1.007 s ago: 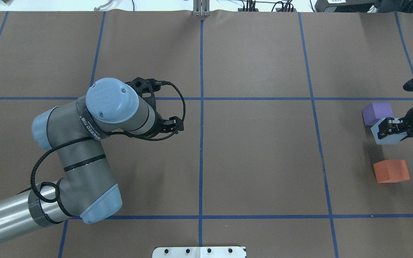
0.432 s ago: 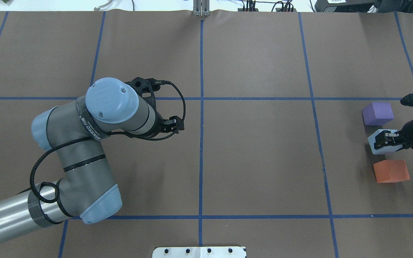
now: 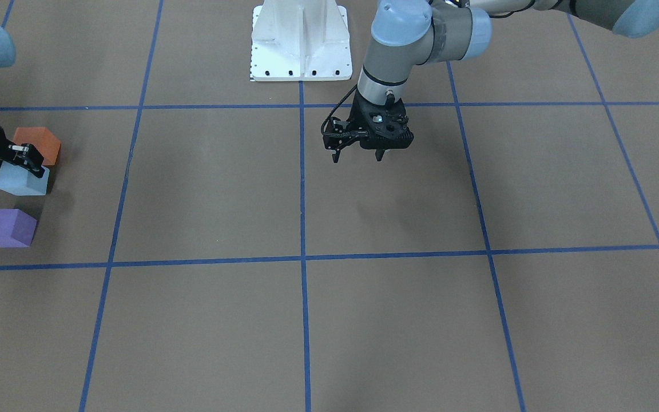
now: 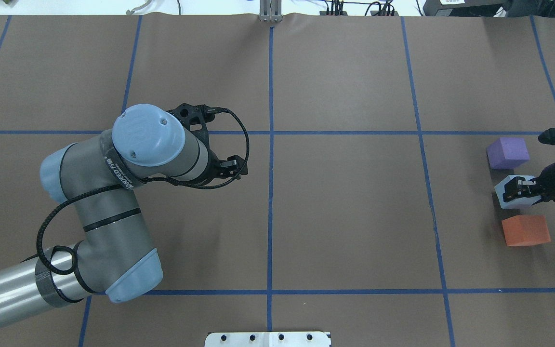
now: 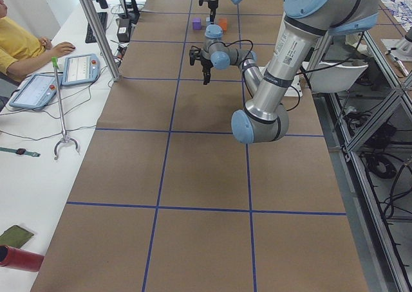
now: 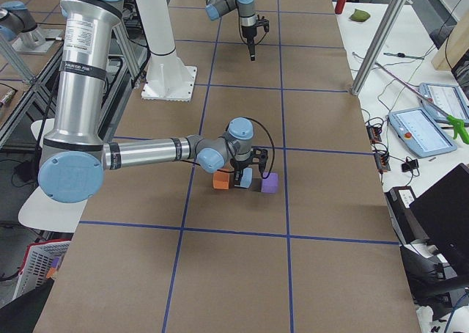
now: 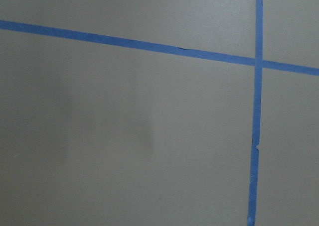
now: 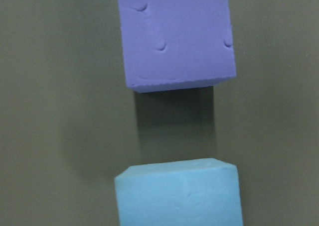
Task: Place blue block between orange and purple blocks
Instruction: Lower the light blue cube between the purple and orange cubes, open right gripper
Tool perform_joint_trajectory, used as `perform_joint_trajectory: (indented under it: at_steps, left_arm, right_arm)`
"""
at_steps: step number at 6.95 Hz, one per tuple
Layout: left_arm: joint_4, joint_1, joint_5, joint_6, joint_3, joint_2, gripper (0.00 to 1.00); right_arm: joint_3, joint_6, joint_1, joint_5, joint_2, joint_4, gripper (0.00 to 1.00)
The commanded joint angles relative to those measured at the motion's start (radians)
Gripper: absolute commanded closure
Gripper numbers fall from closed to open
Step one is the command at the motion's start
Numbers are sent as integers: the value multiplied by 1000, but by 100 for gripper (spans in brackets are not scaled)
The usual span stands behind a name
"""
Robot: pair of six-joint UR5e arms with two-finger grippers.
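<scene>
The light blue block point(image 4: 505, 197) sits in the gap between the purple block point(image 4: 508, 152) and the orange block point(image 4: 525, 230) at the table's far right. My right gripper point(image 4: 518, 189) is shut on it from above, low over the table. I cannot tell whether the block touches the table. The front view shows the same row: orange point(image 3: 40, 143), blue point(image 3: 19, 183), purple point(image 3: 7, 228). The right wrist view shows the blue block point(image 8: 179, 193) below the purple block point(image 8: 174, 37), with a shadowed gap between them. My left gripper point(image 3: 358, 155) hangs open and empty over mid-table.
The white robot base point(image 3: 300, 40) stands at the near middle edge. Blue tape lines point(image 4: 270, 159) divide the brown table into squares. The three blocks lie close to the right end of the table. An operator point(image 5: 22, 44) sits beyond the far long side.
My right gripper has carried the blue block from beside the purple block toward the orange block and lower, into the gap between them. The left arm has barely shifted.
</scene>
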Motion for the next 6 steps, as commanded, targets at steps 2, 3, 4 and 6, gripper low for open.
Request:
perform_joint_trajectory:
  at_steps: [2, 3, 4, 6]
  left_arm:
    - [0, 2, 0, 1, 1, 2, 0]
    - [0, 2, 0, 1, 1, 1, 0]
    - [0, 2, -2, 1, 1, 2, 0]
    - [0, 2, -2, 1, 1, -2, 0]
  right_arm:
    - [-16, 3, 0, -8, 20, 1, 100]
    - [-16, 1, 0, -28, 18, 1, 100]
    - [-17, 0, 0, -48, 17, 1, 100]
    - [-16, 1, -2, -48, 17, 1, 100]
